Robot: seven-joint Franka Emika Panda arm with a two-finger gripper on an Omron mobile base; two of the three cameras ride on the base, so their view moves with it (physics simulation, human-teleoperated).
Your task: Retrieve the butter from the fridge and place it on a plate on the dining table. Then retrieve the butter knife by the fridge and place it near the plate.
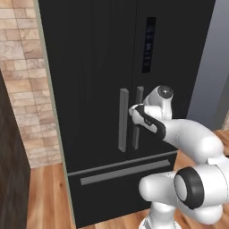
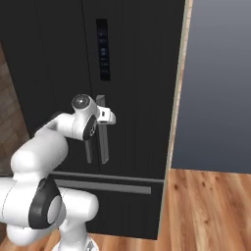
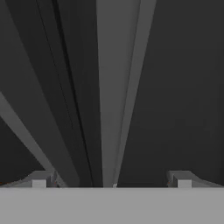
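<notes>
Gripper [image 3: 111, 179]: jaws spread wide, straddling the right door's grey handle [image 3: 118, 87], no contact visible. Fingertips [image 3: 41, 178] cropped at the frame bottom. Fridge [image 1: 98, 58]: black, both doors closed, directly ahead; interior hidden; lower drawer [image 1: 125, 172] below.

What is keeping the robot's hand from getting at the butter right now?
The fridge doors are both shut, so they stand between the gripper and whatever is inside. The open gripper straddles the right door's handle, ready to grasp it. Nothing visible blocks the handle itself.
</notes>
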